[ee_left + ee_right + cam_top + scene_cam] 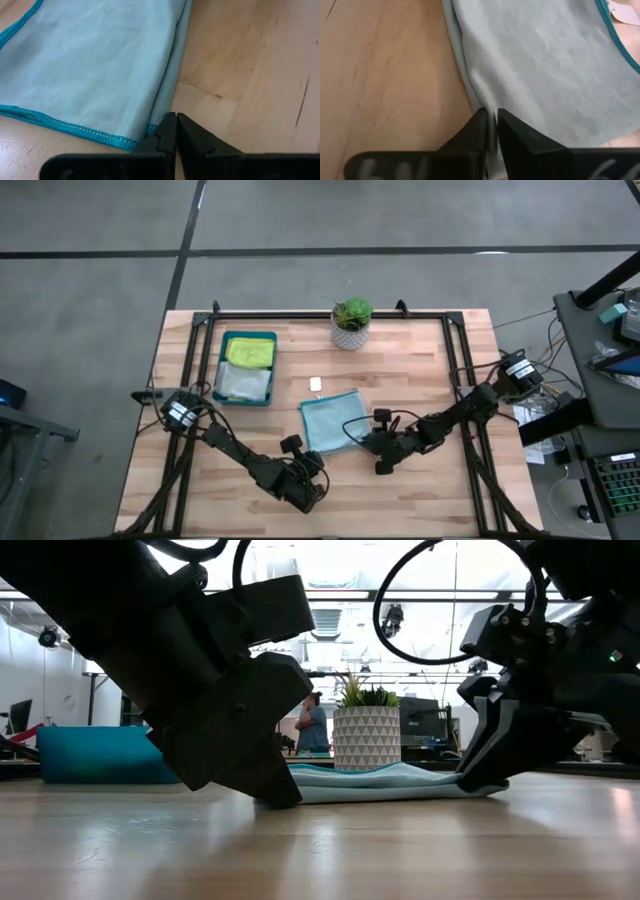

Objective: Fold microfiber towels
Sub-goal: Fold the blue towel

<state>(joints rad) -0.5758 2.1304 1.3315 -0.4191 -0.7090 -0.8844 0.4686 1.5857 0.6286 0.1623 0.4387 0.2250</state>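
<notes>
Teal towel (332, 421), flat, edges slightly askew

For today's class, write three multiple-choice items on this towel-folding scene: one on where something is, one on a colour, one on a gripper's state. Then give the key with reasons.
1. Where does the potted plant stand?
A. At the table's far edge, beyond the towel
B. Inside the tray
C. On the towel

2. What colour is the towel lying on the table between the arms?
A. Yellow
B. Light teal
C. Lime green

3. How is the right gripper?
A. Wide open above the plant
B. Shut on the towel's edge
C. Resting in the tray

Key:
1 A: the high view shows the plant at the far edge, apart from the towel and the dark teal tray.
2 B: every view shows light teal cloth with a darker teal hem.
3 B: the right wrist view shows cloth pinched between its fingers.
</notes>
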